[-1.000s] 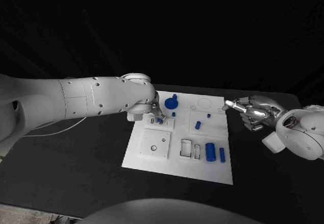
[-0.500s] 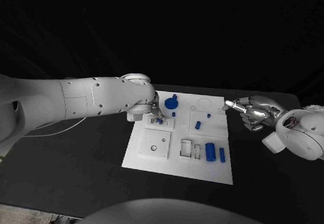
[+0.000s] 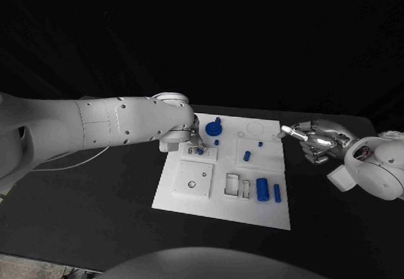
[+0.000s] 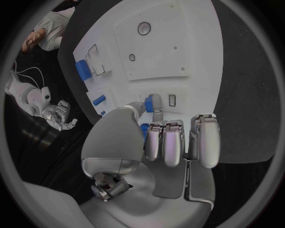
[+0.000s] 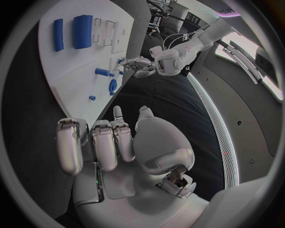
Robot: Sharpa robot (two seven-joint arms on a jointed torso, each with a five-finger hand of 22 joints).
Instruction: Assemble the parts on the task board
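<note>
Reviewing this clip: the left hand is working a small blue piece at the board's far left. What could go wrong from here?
1. The left hand pinches a small blue part over the task board; its fingers hide the spot, so the part may go in tilted or jam.
2. The blue knob stands close beside the hand; a sideways move might knock it.
3. The right hand hangs off the board's edge, so nothing steadies the board if the left hand pushes.

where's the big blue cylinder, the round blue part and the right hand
big blue cylinder [image 3: 262, 190]: head view, middle of its side
round blue part [image 3: 213, 128]: head view, its top face
right hand [image 3: 314, 137]: head view, middle of the silver hand
</note>
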